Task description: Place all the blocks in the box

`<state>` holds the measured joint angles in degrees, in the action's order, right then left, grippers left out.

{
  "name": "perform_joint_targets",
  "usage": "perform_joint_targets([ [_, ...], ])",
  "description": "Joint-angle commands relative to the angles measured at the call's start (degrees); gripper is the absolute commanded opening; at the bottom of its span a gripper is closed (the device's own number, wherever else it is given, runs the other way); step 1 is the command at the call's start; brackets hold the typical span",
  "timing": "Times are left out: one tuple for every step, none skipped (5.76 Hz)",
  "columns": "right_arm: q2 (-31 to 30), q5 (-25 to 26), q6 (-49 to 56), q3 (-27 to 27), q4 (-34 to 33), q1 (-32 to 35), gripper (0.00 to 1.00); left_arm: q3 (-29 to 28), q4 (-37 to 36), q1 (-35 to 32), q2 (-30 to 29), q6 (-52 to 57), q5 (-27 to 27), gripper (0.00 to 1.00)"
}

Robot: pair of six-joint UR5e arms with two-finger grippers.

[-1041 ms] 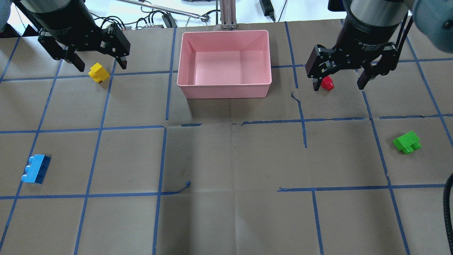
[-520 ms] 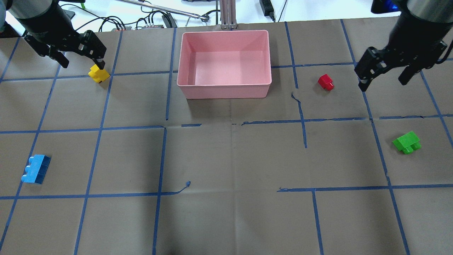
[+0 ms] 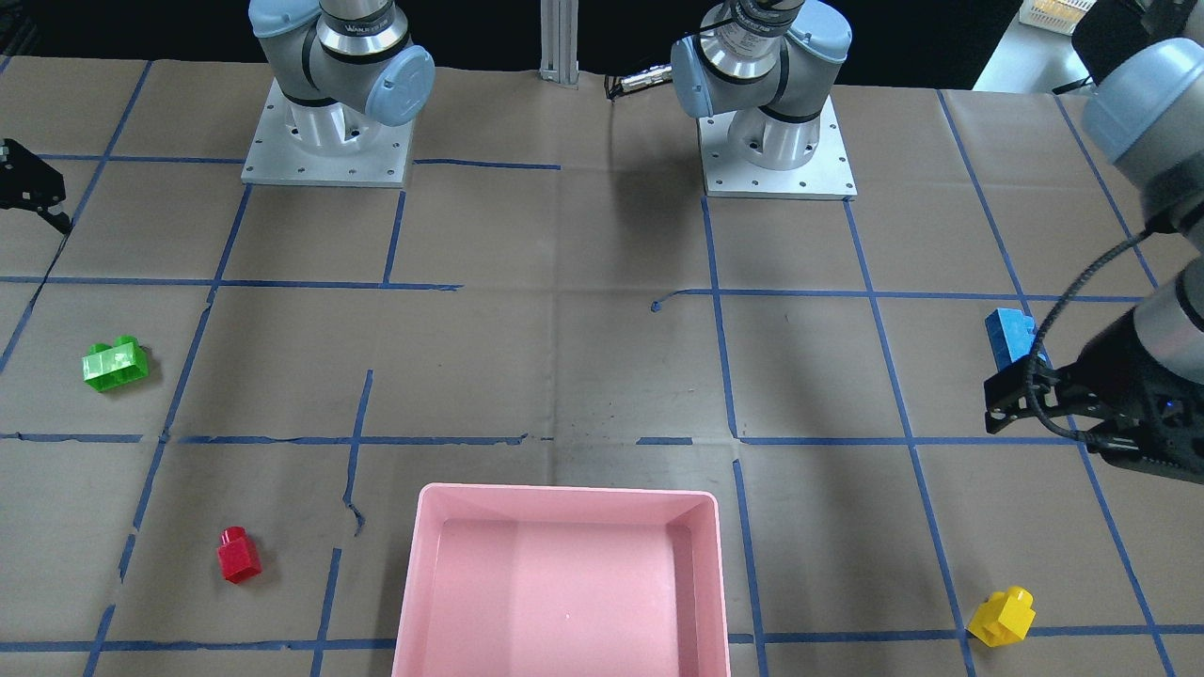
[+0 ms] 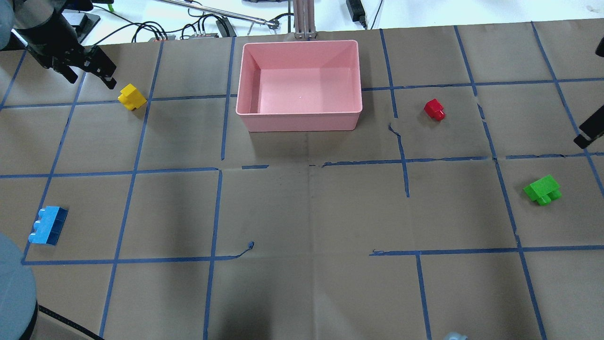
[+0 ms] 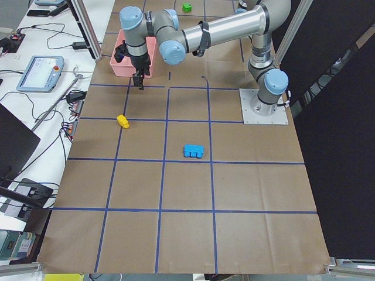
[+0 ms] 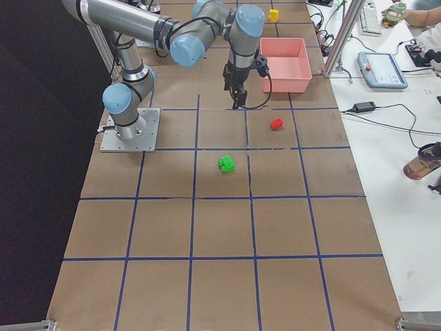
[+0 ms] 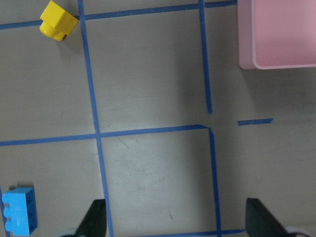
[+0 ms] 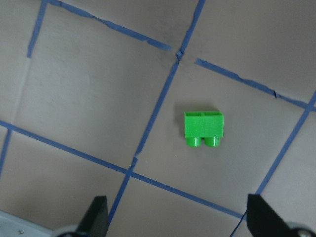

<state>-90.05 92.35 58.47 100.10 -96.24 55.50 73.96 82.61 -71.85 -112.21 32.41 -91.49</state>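
Note:
All four blocks lie on the brown table outside the pink box (image 4: 299, 120), which holds nothing. The yellow block (image 4: 132, 97) is left of the box and the blue block (image 4: 47, 225) is at the near left. The red block (image 4: 434, 109) is right of the box and the green block (image 4: 542, 190) is at the near right. My left gripper (image 4: 91, 79) is open and empty, up and left of the yellow block; its wrist view shows the yellow block (image 7: 58, 19) and the blue block (image 7: 19, 217). My right gripper (image 8: 178, 222) is open and empty, high over the green block (image 8: 203, 128).
Cables and tools (image 4: 203, 26) lie beyond the table's far edge. The two arm bases (image 3: 327, 141) (image 3: 776, 150) stand on the robot's side. Teach pendants (image 5: 41, 70) (image 6: 386, 69) lie on side benches. Blue tape lines grid the table.
Both arms have moved down and outward. The left gripper moved away from the yellow block to the far left; the right gripper left the red block for the right edge. No block moved.

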Motion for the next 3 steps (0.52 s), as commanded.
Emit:
perform_joint_targets([
  [2.4,-0.1,5.2,10.1,-17.0,-3.4,1.0,-7.7,-1.3,1.2,-8.2,10.9,0.4,0.99],
  [6.8,-0.2,3.2,12.5,-24.3,-3.4,1.0,-8.1,-4.0,1.4,-11.0,18.1,0.9,0.99],
  [10.4,-0.6,2.4,12.8,-26.2,-3.4,1.0,-7.8,-7.8,2.1,-13.5,19.2,1.4,0.99],
])
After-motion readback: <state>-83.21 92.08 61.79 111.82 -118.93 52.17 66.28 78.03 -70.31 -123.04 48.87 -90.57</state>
